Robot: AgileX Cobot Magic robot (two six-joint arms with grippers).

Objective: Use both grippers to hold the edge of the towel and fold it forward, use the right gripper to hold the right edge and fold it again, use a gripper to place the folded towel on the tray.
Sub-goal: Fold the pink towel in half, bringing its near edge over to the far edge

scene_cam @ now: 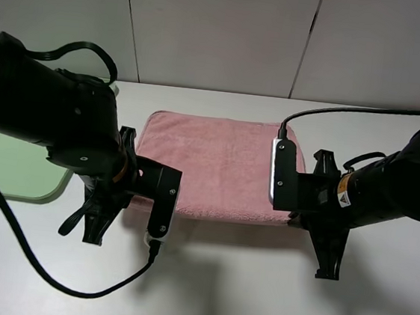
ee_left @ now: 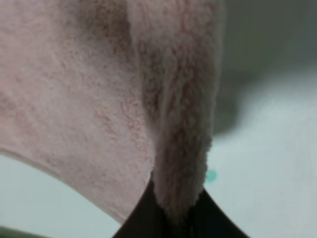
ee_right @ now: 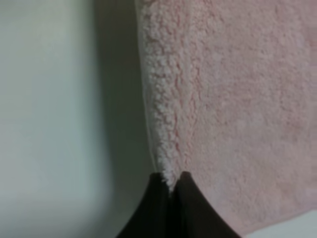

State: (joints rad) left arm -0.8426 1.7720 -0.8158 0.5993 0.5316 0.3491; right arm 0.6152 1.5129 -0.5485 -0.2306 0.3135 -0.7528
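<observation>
The pink towel (scene_cam: 220,166) lies spread across the middle of the white table, its near edge (scene_cam: 226,218) raised off the surface with a shadow beneath. My left gripper (scene_cam: 135,196) is shut on the near left corner. In the left wrist view its black jaws (ee_left: 176,220) pinch a bunched fold of the fluffy towel (ee_left: 89,99). My right gripper (scene_cam: 292,216) is shut on the near right corner. The right wrist view shows that gripper (ee_right: 171,184) clamped on the hemmed border of the towel (ee_right: 237,99). The pale green tray (scene_cam: 13,171) sits at the left, partly hidden behind the left arm.
The white table (scene_cam: 218,294) stretches bare in front of the towel. A black cable (scene_cam: 48,272) loops over the table near the left arm. A grey panelled wall (scene_cam: 223,31) closes off the back.
</observation>
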